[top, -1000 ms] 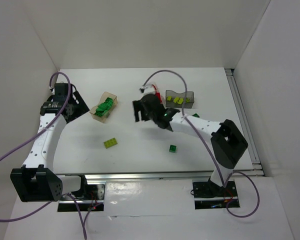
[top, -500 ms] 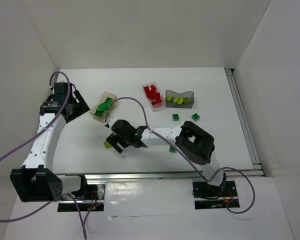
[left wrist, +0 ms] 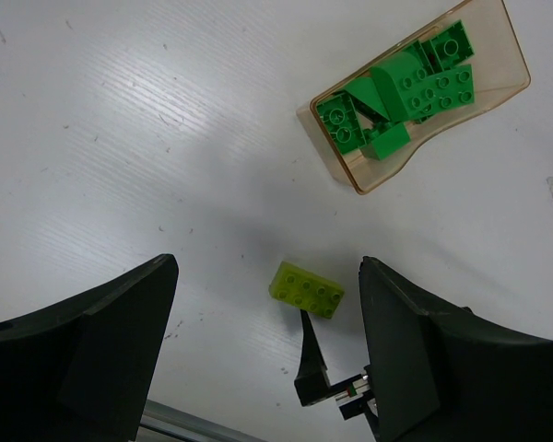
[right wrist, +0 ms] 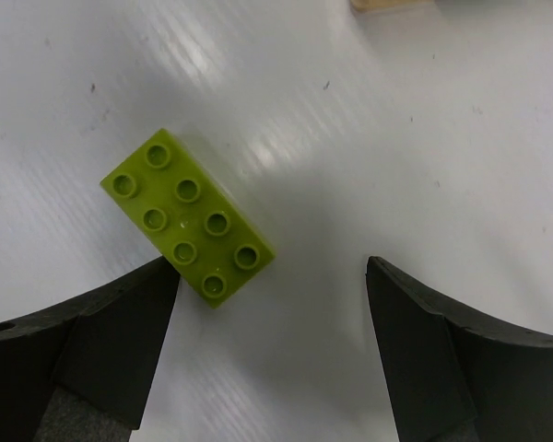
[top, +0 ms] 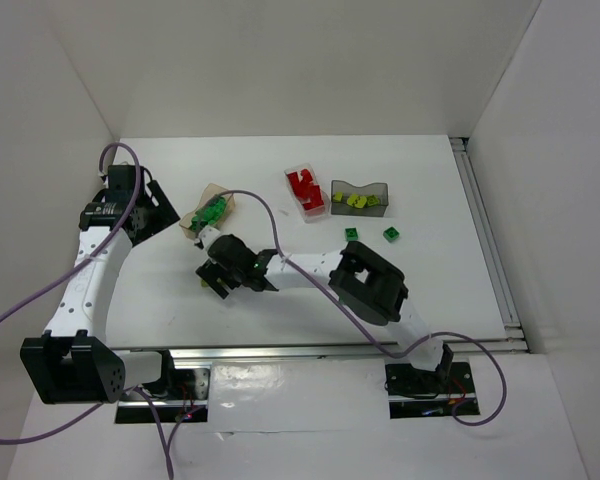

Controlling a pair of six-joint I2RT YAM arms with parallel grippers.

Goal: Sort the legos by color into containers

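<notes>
– Lime brick is lying left of centre, near the tan box; right gripper is hovering over it, spread.
– It's sitting skewed, off-centre; one finger is risking knocking it away.

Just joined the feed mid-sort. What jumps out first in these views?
The right arm stretches across the table, its open right gripper poised over a lone lime brick lying flat. Just beyond stands the tan container heaped with dark green bricks; the clear container further right holds red bricks. Two loose green bricks lie near the grey container.
</notes>
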